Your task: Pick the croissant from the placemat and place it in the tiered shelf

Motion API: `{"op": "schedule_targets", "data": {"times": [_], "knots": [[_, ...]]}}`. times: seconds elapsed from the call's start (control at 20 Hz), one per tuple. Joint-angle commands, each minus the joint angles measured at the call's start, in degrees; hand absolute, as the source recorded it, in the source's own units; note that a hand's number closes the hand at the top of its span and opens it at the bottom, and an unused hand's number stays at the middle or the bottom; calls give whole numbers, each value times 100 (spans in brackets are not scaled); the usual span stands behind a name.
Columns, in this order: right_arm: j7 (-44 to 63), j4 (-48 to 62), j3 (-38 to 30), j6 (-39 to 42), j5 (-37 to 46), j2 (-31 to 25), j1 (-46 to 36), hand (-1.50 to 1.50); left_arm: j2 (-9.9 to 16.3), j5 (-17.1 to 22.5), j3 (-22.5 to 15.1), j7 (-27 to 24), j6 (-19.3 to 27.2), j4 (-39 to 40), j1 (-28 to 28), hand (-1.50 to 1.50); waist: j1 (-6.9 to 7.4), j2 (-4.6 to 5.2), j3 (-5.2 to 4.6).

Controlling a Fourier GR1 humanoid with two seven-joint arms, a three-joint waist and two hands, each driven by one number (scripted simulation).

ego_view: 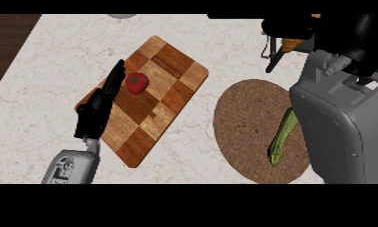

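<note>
The round brown placemat (251,126) lies right of centre. My right forearm reaches over it to the far right of the counter. There my right hand (295,25) is curled round the croissant (291,45), of which only an orange-brown bit shows below the fingers. Dark thin bars of the tiered shelf (270,55) hang just left of that hand; most of the shelf is hidden by the hand and arm. My left hand (100,106) rests open at the left, fingers straight along the cutting board's left edge.
A checkered wooden cutting board (166,86) lies left of centre with a red tomato (136,83) on it, next to my left fingers. A green cucumber (283,138) lies on the placemat's right side, partly under my right forearm. The counter's dark edge shows far left.
</note>
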Motion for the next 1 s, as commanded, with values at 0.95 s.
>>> {"op": "schedule_targets", "data": {"times": [0.95], "knots": [[-1280, 2356, -1124, -591, 153, -1362, -917, 150, 151, 167, 422, -147, -388, 206, -154, 0, 38, 22, 1]]}}
